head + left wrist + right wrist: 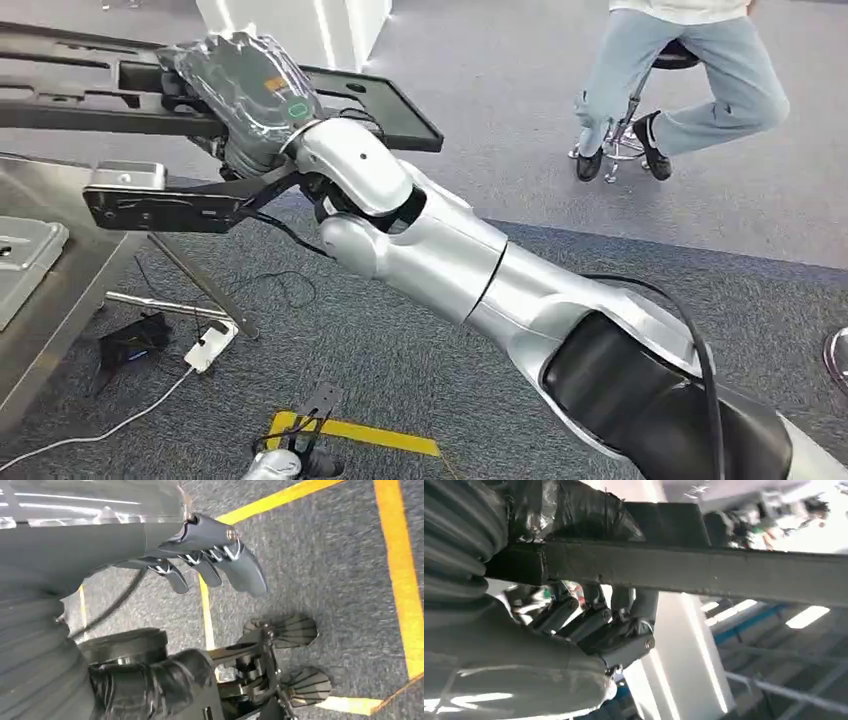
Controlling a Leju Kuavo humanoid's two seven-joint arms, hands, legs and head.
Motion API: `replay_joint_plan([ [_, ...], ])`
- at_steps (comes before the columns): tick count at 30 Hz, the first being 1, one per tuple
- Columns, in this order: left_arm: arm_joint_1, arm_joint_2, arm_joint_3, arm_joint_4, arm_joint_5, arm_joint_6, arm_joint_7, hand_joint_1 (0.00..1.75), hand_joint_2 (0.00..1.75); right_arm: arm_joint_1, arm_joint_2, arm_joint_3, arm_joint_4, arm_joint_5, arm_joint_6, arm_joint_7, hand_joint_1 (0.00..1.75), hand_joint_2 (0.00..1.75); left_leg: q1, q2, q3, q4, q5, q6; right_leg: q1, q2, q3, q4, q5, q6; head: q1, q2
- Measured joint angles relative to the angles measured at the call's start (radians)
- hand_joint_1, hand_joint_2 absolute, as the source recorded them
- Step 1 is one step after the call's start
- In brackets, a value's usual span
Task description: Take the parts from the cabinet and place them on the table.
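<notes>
Above the carpeted floor [600, 130], the right hand [594, 625] curls its fingers [574, 620] around what looks like a long black plastic part [380, 105]; the left hand [210, 555] hangs with fingers slightly spread, holding nothing.

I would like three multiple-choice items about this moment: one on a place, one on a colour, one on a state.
1. Where is the long black part?
A. on the floor
B. in the right hand, raised above the carpet
C. on the stool

2. What colour are the floor tape lines?
A. yellow
B. red
C. white

3. How is the left hand?
A. gripping a cable
B. holding a tray
C. holding nothing

Answers:
1 B, the right hand grips the long black part in the air.
2 A, the tape lines are yellow.
3 C, the left hand hangs with nothing in it.
</notes>
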State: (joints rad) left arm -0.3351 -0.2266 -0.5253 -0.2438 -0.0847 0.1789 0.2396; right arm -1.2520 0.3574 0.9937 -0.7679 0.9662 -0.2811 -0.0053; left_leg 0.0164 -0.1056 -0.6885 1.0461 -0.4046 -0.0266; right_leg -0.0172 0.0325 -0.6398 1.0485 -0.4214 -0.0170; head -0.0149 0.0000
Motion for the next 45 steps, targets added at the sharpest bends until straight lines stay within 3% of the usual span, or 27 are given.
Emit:
replay_joint_plan([
  [1, 0.0, 0.0, 0.0, 0.0, 0.0, 0.0, 0.0, 0.0, 1.75, -0.003, 0.003, 0.0, -0.001, 0.001, 0.0, 0.0, 1.75, 1.75, -0.003, 0.054, -0.02, 0.044, -0.029, -0.004, 0.002, -0.01, 0.002, -0.005, 0.002, -0.003, -0.006, 0.0],
  [2, -0.004, 0.0, 0.0, 0.0, -0.002, 0.0, 0.0, 0.0, 1.75, -0.005, 0.003, 0.0, -0.001, 0.002, 0.0, 0.0, 1.75, 1.75, -0.001, 0.078, -0.055, 0.114, -0.063, -0.01, 0.004, -0.025, 0.002, -0.005, 0.001, -0.007, -0.005, 0.0],
  [5, -0.003, 0.0, 0.0, 0.0, -0.002, -0.001, 0.003, 0.0, 1.75, 0.002, 0.003, 0.0, 0.0, 0.004, 0.0, 0.0, 1.75, 1.75, 0.003, 0.096, -0.129, 0.259, -0.109, -0.016, 0.007, -0.073, 0.001, -0.005, -0.001, -0.009, -0.005, 0.0],
  [6, -0.001, 0.0, 0.0, 0.0, -0.002, -0.001, 0.003, 0.0, 1.75, 0.003, 0.003, 0.0, 0.0, 0.004, 0.0, 0.0, 1.75, 1.75, 0.003, 0.098, -0.116, 0.234, -0.088, -0.016, 0.007, -0.088, 0.0, -0.005, -0.001, -0.008, -0.005, 0.0],
  [8, 0.0, 0.001, 0.0, 0.0, -0.001, -0.001, 0.004, 0.0, 1.75, 0.002, 0.003, 0.0, 0.0, 0.005, 0.0, 0.0, 1.75, 1.75, 0.002, 0.115, -0.028, 0.083, -0.016, -0.011, 0.008, -0.115, 0.002, -0.005, -0.004, -0.007, -0.005, 0.0],
  [9, -0.002, 0.001, 0.0, 0.0, -0.001, -0.001, 0.004, 0.0, 1.75, 0.002, 0.004, 0.0, 0.0, 0.005, 0.0, 0.0, 1.75, 1.75, -0.004, 0.161, 0.026, -0.004, 0.011, -0.006, 0.01, -0.125, 0.005, -0.005, -0.005, -0.004, -0.005, 0.0],
  [10, -0.004, 0.001, 0.0, 0.0, -0.001, -0.001, 0.004, 0.0, 1.75, 0.002, 0.004, 0.0, 0.0, 0.005, 0.0, 0.0, 1.75, 1.75, -0.019, 0.189, 0.041, -0.027, -0.003, 0.0, 0.017, -0.133, 0.006, -0.005, -0.008, 0.001, -0.004, 0.0],
  [14, -0.006, 0.002, 0.0, 0.0, 0.002, -0.002, 0.002, 0.0, 1.75, 0.002, 0.004, 0.002, 0.0, 0.014, 0.01, 0.0, 1.75, 1.75, -0.023, 0.14, 0.042, -0.042, 0.006, 0.027, 0.016, -0.173, 0.024, -0.017, -0.012, 0.023, -0.003, 0.0],
  [15, -0.004, -0.002, 0.0, 0.0, 0.007, -0.002, 0.003, 0.0, 1.75, 0.002, -0.001, 0.002, -0.001, 0.015, 0.025, 0.003, 1.75, 1.75, -0.011, 0.131, 0.053, -0.052, 0.013, 0.034, 0.008, -0.144, 0.019, -0.005, -0.022, 0.033, -0.001, 0.0],
  [17, -0.011, -0.008, 0.0, 0.0, 0.034, 0.002, 0.011, 0.0, 1.75, 0.0, -0.038, 0.002, -0.021, 0.016, 0.075, 0.003, 1.75, 1.75, -0.012, 0.111, 0.053, -0.052, 0.016, 0.046, 0.008, -0.058, -0.028, 0.101, -0.083, 0.035, 0.002, 0.0],
  [19, -0.009, -0.021, 0.0, 0.0, 0.068, 0.005, 0.018, 0.0, 1.75, 0.016, -0.094, 0.002, -0.07, 0.016, 0.128, 0.001, 1.75, 1.75, -0.014, 0.079, 0.052, -0.051, 0.014, 0.053, 0.008, -0.034, -0.102, 0.247, -0.136, 0.034, 0.004, 0.0],
  [20, -0.006, -0.024, 0.001, 0.0, 0.079, 0.005, 0.019, 0.0, 1.75, 0.027, -0.115, 0.002, -0.092, 0.016, 0.146, 0.0, 1.75, 1.75, -0.015, 0.061, 0.052, -0.049, 0.014, 0.053, 0.009, -0.032, -0.125, 0.279, -0.137, 0.034, 0.003, 0.0],
  [21, 0.001, -0.027, 0.002, 0.0, 0.088, 0.001, 0.019, 0.0, 1.75, 0.037, -0.137, 0.002, -0.107, 0.016, 0.161, -0.003, 1.75, 1.75, -0.015, 0.042, 0.052, -0.046, 0.013, 0.053, 0.009, -0.031, -0.124, 0.262, -0.111, 0.032, 0.005, 0.0],
  [23, 0.007, -0.026, 0.005, 0.0, 0.108, -0.011, 0.021, 0.0, 1.75, 0.041, -0.167, 0.002, -0.119, 0.016, 0.183, -0.012, 1.75, 1.75, -0.014, 0.011, 0.049, -0.037, 0.01, 0.049, 0.008, -0.018, -0.069, 0.118, -0.022, 0.025, 0.006, 0.0],
  [24, 0.006, -0.027, 0.007, 0.0, 0.113, -0.017, 0.021, 0.0, 1.75, 0.04, -0.172, 0.002, -0.129, 0.016, 0.188, -0.021, 1.75, 1.75, -0.014, 0.0, 0.046, -0.03, 0.005, 0.045, 0.005, 0.006, -0.033, 0.036, 0.016, 0.023, 0.006, 0.0],
  [25, 0.005, -0.028, 0.009, 0.0, 0.121, -0.031, 0.027, 0.0, 1.75, 0.039, -0.18, 0.002, -0.137, 0.02, 0.192, -0.035, 1.75, 1.75, -0.014, -0.004, 0.037, -0.022, 0.0, 0.039, 0.0, 0.046, -0.018, 0.011, 0.004, 0.025, 0.005, 0.0],
  [29, -0.001, -0.017, 0.02, 0.0, 0.157, -0.126, 0.08, 0.0, 1.75, 0.016, -0.216, 0.019, -0.158, 0.051, 0.21, -0.148, 1.75, 1.75, -0.012, -0.034, 0.026, -0.019, 0.002, 0.025, 0.008, 0.001, -0.016, 0.004, 0.01, 0.018, 0.006, 0.0],
  [30, 0.001, -0.008, 0.024, 0.0, 0.164, -0.134, 0.084, 0.0, 1.75, 0.007, -0.226, 0.028, -0.158, 0.057, 0.214, -0.164, 1.75, 1.75, -0.011, -0.015, 0.017, -0.013, -0.005, 0.024, 0.001, -0.015, -0.012, -0.004, 0.013, 0.01, 0.005, 0.0],
  [31, 0.0, -0.008, 0.026, 0.0, 0.171, -0.139, 0.086, 0.0, 1.75, -0.001, -0.232, 0.041, -0.157, 0.066, 0.216, -0.176, 1.75, 1.75, -0.02, 0.041, 0.008, 0.013, -0.022, 0.017, 0.003, -0.025, -0.009, -0.006, 0.013, 0.006, 0.002, 0.0],
  [32, -0.002, -0.006, 0.026, 0.0, 0.175, -0.142, 0.086, 0.0, 1.75, -0.014, -0.237, 0.054, -0.157, 0.071, 0.216, -0.185, 1.75, 1.75, -0.017, 0.075, -0.021, 0.072, -0.056, 0.012, 0.004, -0.035, -0.01, -0.006, 0.013, 0.003, -0.002, 0.0],
  [34, -0.005, 0.0, 0.032, 0.0, 0.185, -0.143, 0.085, 0.0, 1.75, -0.03, -0.243, 0.08, -0.158, 0.078, 0.216, -0.196, 1.75, 1.75, -0.012, 0.096, -0.096, 0.221, -0.113, 0.004, 0.005, -0.058, -0.008, -0.006, 0.01, 0.001, -0.002, 0.0],
  [36, -0.003, 0.003, 0.044, 0.0, 0.196, -0.143, 0.081, 0.0, 1.75, -0.03, -0.248, 0.106, -0.157, 0.078, 0.216, -0.198, 1.75, 1.75, -0.011, 0.098, -0.123, 0.261, -0.105, 0.004, 0.006, -0.085, -0.006, -0.006, 0.007, -0.001, -0.002, 0.0],
  [38, -0.001, 0.006, 0.048, 0.0, 0.205, -0.143, 0.077, 0.0, 1.75, -0.032, -0.251, 0.121, -0.157, 0.076, 0.215, -0.2, 1.75, 1.75, -0.012, 0.109, -0.063, 0.139, -0.032, 0.008, 0.007, -0.112, -0.003, -0.006, 0.003, 0.001, -0.002, 0.0],
  [39, -0.002, 0.007, 0.056, 0.0, 0.211, -0.143, 0.075, 0.0, 1.75, -0.036, -0.252, 0.124, -0.157, 0.073, 0.214, -0.202, 1.75, 1.75, -0.016, 0.135, -0.013, 0.047, 0.007, 0.012, 0.008, -0.125, 0.001, -0.006, 0.0, 0.004, -0.002, 0.0],
  [40, -0.003, 0.008, 0.061, 0.0, 0.213, -0.143, 0.073, 0.0, 1.75, -0.044, -0.252, 0.128, -0.157, 0.07, 0.213, -0.204, 1.75, 1.75, -0.023, 0.179, 0.017, -0.015, 0.013, 0.016, 0.009, -0.135, 0.004, -0.007, -0.002, 0.007, -0.002, 0.0],
  [44, -0.003, 0.009, 0.073, 0.0, 0.221, -0.143, 0.068, 0.0, 1.75, -0.06, -0.255, 0.143, -0.154, 0.063, 0.212, -0.213, 1.75, 1.75, -0.034, 0.133, 0.026, -0.029, 0.007, 0.036, 0.017, -0.183, 0.022, -0.014, -0.014, 0.028, 0.0, 0.0],
  [45, -0.002, 0.01, 0.078, 0.0, 0.222, -0.143, 0.066, 0.0, 1.75, -0.065, -0.254, 0.149, -0.153, 0.061, 0.211, -0.214, 1.75, 1.75, -0.023, 0.12, 0.039, -0.039, 0.013, 0.043, 0.017, -0.175, 0.025, -0.011, -0.02, 0.039, 0.001, 0.0],
])
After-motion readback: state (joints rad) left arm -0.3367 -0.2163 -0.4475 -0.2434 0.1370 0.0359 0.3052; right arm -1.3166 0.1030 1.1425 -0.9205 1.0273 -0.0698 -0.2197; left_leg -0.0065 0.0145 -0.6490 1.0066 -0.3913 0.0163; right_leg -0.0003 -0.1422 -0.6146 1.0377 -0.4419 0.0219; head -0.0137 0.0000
